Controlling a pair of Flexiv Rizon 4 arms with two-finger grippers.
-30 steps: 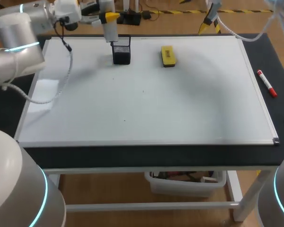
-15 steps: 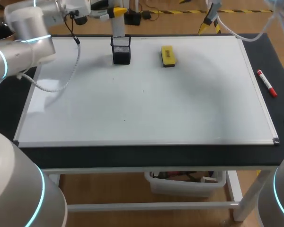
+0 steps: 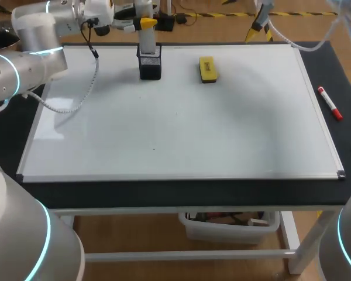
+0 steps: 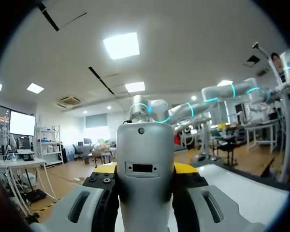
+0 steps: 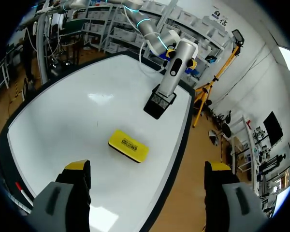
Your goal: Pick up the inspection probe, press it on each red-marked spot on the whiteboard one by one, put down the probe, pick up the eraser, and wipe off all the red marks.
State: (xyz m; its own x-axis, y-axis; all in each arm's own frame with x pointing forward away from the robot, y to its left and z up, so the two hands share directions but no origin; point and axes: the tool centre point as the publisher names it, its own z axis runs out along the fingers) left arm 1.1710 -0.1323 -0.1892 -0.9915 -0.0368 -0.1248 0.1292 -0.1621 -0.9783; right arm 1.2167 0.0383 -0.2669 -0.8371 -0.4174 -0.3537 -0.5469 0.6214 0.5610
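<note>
The left end effector (image 4: 145,167) is clenched on the inspection probe (image 3: 145,40), a smooth grey cylinder. The probe stands upright, its lower end at the mouth of the black mesh holder (image 3: 150,65) by the whiteboard's (image 3: 181,129) far edge. The blocky yellow eraser (image 3: 207,68) lies beside the holder, ahead of the released right end effector (image 5: 147,169), probably the nearer arm.

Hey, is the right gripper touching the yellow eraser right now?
Apart. The right wrist view shows the eraser lying on the whiteboard ahead of the right gripper, bare board between it and both open fingers.
</note>
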